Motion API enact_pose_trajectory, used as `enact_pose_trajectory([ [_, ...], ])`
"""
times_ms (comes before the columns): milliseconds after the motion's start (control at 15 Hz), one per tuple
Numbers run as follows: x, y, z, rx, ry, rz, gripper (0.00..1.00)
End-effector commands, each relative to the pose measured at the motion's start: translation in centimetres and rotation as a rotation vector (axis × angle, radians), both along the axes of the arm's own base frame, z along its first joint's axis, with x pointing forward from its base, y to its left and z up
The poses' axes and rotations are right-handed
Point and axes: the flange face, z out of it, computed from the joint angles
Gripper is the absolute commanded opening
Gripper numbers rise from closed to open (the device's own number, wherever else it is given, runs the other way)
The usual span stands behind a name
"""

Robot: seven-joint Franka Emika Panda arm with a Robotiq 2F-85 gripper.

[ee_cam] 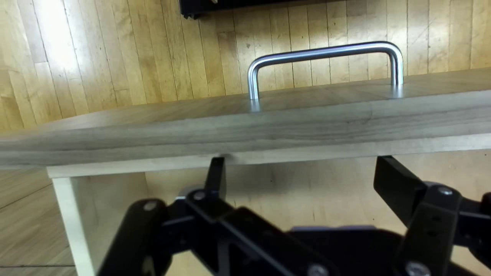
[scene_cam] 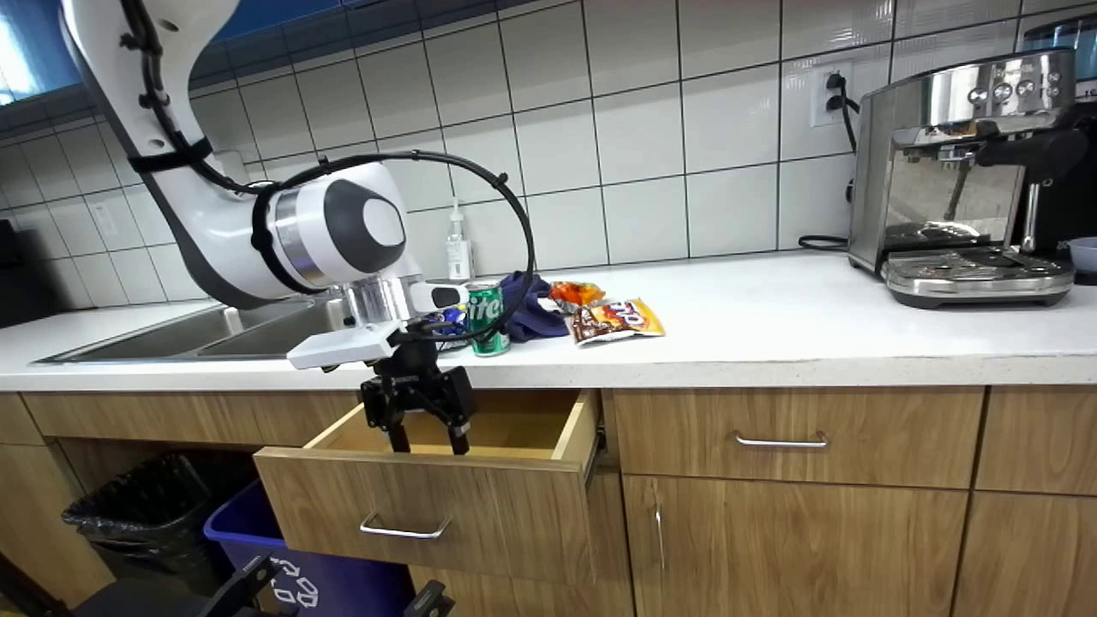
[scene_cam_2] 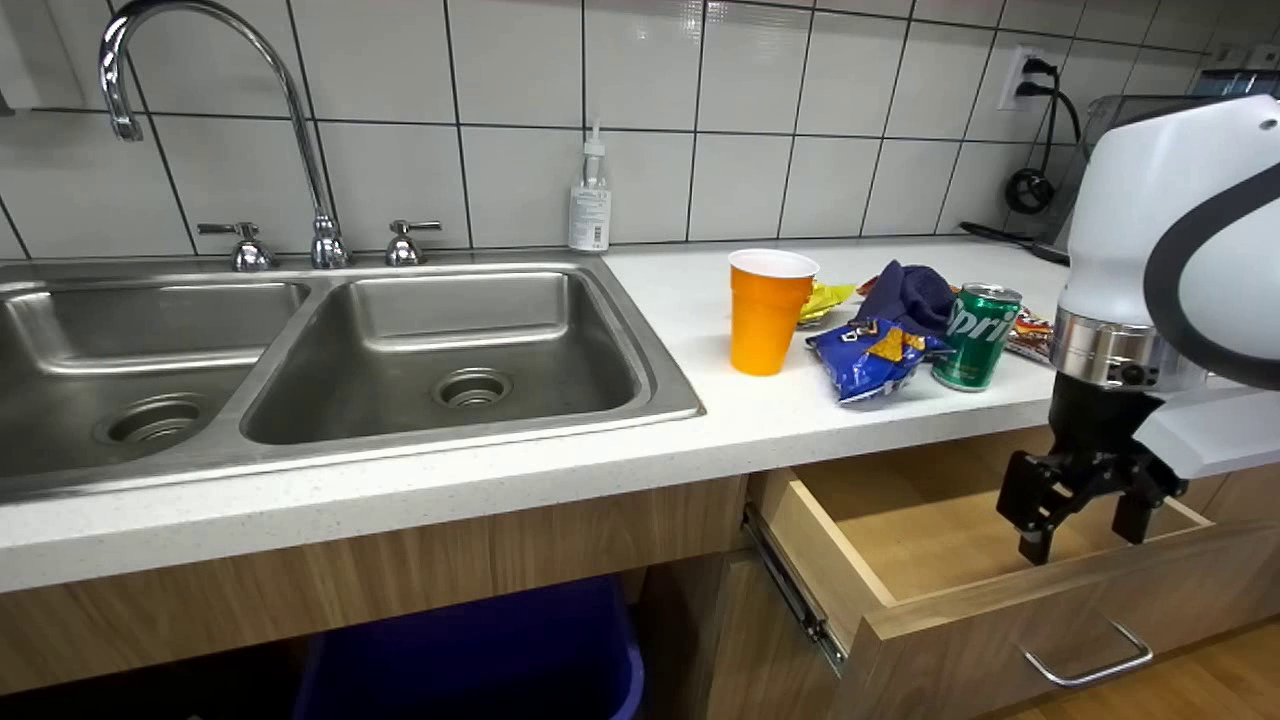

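Clearly, the white countertop (scene_cam: 814, 317) crosses the middle of the frame in an exterior view. Beneath it, at lower centre, the wooden drawer (scene_cam: 480, 506) stands pulled out. Its front panel (ee_cam: 307, 130) slants slightly across the wrist view, and close behind it hangs the black gripper (scene_cam_2: 1084, 538), fingers (scene_cam: 459, 439) spread wide with nothing between them. Working well here probably means a slight turn, so both fingers sit square to that panel, and slow movement. Any force on the drawer seems best kept in line with its metal runner (scene_cam_2: 793, 588), lower right in an exterior view, lest it bind. The silver handle (ee_cam: 324, 52), toward the upper right of the wrist view, is a handy guide to the panel's angle. Smallest, the fingertips (ee_cam: 217, 168) need most care: whether one touches the panel's inner edge I cannot tell, so height and gap are worth checking in both exterior views.
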Motion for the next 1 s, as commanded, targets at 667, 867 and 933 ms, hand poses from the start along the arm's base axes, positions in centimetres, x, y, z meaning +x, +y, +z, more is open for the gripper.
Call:
enact_pose_trajectory([
  [667,-1.8,1.1,2.2,-0.010,0.039,-0.008,1.00],
  [867,-1.7,1.3,2.9,-0.004,0.025,-0.006,1.00],
  [933,-1.5,1.5,3.3,-0.001,0.015,-0.006,1.00],
])
